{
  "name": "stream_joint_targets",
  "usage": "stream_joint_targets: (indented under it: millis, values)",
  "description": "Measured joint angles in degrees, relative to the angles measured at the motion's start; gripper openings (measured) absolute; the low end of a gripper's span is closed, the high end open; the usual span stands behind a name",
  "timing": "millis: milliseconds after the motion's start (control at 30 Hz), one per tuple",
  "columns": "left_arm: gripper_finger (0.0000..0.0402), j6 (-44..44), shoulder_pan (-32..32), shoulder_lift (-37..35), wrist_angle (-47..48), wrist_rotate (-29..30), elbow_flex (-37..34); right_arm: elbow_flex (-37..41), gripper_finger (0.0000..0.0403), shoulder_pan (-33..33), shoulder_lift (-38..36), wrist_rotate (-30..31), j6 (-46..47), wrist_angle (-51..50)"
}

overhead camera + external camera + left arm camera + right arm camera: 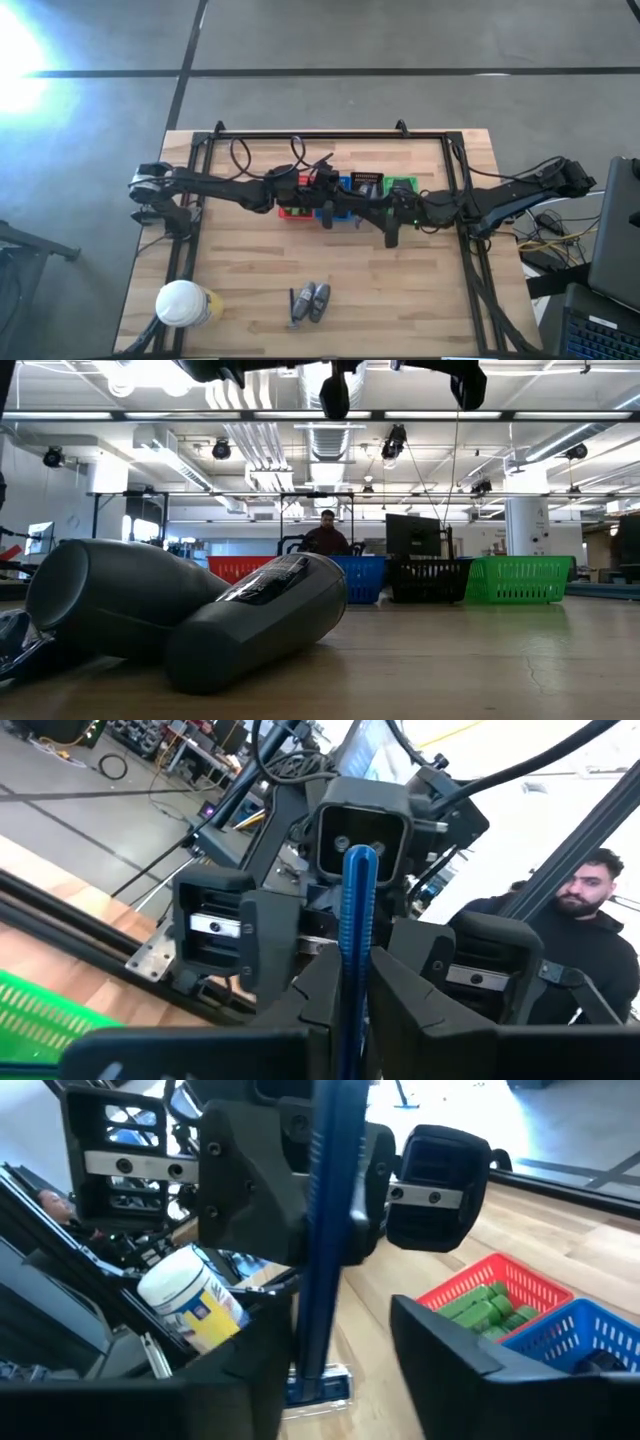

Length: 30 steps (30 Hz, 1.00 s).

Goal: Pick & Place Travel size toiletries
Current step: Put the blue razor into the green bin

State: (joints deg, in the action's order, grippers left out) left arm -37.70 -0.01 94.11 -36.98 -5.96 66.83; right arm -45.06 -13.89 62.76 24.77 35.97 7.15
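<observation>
A thin blue stick hangs in the air above the baskets, where both grippers meet. My left gripper is shut on it and shows facing the camera in the right wrist view. My right gripper is open, a finger on each side of the stick's lower part; whether one touches it I cannot tell. Two grey oval bottles and a dark stick lie on their sides near the table's near edge; the bottles fill the low view. Green packets lie in the red basket. My left gripper pinches the blue stick's middle between its two fingers. It comes roughly level from the table's left, and the fingers lie across the stick. The stick is lifted clear of the table, and its wider end hangs below the hold.
A row of slotted baskets stands under the grippers: red, blue, black, green. A white-lidded yellowish jar stands at the near left corner. A black frame borders the table. A person sits beyond the far edge.
</observation>
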Motion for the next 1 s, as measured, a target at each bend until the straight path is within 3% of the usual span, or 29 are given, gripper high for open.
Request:
stream_joint_targets:
  millis: [267,567,700,867,1000]
  values:
    - [0.0084,-2.9,0.0,-0.1,4.5,0.1,0.0,0.0,0.0028,0.0,0.0,-0.2,2.1,-4.4]
    - [0.0192,-5.6,0.1,-1.0,17.3,-1.2,-0.1,0.1,0.0029,0.1,-0.2,2.8,11.6,-13.7]
    - [0.0227,-2.6,0.3,-3.1,25.8,-1.1,-0.1,0.1,0.0029,1.9,-1.6,4.5,23.6,-27.1]
    - [0.0244,0.5,0.4,-6.3,35.1,-0.7,-0.1,0.3,0.0030,8.2,-2.4,-1.1,36.0,-50.4]
    - [0.0245,2.9,0.4,-8.6,39.0,-0.6,-0.1,1.1,0.0031,13.6,-2.3,-4.7,33.6,-54.4]
